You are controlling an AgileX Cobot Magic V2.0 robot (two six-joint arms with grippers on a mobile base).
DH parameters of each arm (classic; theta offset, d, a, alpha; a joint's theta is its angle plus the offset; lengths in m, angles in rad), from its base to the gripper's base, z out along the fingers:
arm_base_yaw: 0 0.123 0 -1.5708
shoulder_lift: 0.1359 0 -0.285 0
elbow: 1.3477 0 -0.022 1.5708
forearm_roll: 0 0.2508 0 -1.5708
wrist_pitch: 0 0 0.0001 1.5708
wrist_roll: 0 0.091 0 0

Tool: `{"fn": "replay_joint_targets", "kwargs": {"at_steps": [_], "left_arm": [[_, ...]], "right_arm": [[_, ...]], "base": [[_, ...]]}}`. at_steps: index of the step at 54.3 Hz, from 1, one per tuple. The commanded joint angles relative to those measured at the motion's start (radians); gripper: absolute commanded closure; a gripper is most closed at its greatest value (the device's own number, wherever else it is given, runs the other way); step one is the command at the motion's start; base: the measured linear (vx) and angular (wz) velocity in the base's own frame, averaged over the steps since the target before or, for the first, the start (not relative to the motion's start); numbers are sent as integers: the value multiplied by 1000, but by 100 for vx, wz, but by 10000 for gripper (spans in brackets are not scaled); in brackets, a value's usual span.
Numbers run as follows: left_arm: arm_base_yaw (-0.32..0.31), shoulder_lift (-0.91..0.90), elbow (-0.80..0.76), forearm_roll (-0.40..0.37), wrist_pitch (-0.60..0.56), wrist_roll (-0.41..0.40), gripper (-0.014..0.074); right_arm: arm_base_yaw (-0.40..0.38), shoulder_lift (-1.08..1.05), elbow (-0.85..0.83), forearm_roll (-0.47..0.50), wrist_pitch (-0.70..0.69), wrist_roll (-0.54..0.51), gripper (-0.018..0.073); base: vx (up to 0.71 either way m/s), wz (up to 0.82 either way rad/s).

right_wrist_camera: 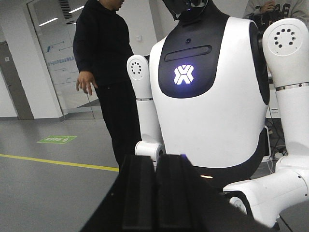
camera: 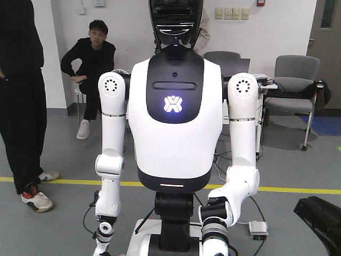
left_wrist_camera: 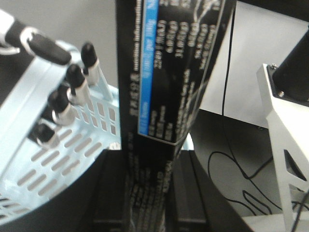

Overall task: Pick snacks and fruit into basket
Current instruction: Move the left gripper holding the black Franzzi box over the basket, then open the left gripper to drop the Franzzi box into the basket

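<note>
Two black jaws of the left gripper (left_wrist_camera: 149,157) clamp a glossy black packet (left_wrist_camera: 169,72), upright, with white print and a blue strip. Just beside it sits the pale-blue slotted plastic basket (left_wrist_camera: 29,104); black-tipped metal fingers (left_wrist_camera: 75,79) lie over its rounded rim. Right gripper (right_wrist_camera: 154,162) jaws press together, bare grey floor (right_wrist_camera: 48,193) beyond, then a smooth white humanoid (right_wrist_camera: 207,106)

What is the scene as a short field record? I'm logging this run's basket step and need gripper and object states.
left gripper: shut on black packet, held upright
right gripper: shut, empty
basket: light blue, slotted wall, rim held by black-tipped fingers
packet position: beside basket wall
facing right gripper: white humanoid robot
</note>
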Motion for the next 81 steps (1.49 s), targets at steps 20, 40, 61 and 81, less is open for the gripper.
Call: {"fn": "replay_joint_targets", "kwargs": {"at_steps": [20, 40, 61, 81], "left_arm": [[-69, -7, -92, -50, -5, -51, 596], [-80, 11, -92, -68, 14, -49, 595], [-80, 11, -92, -86, 35, -49, 581], [-80, 12, -92, -86, 34, -28, 226]], "right_arm": [[-3, -8, -29, 19, -57, -9, 568], [-3, -8, -29, 18, -56, -9, 568], [-3, -8, -29, 18, -53, -9, 568], [-3, -8, -29, 18, -19, -9, 568]], "base": [[0, 0], [0, 0], [0, 0], [0, 0]]}}
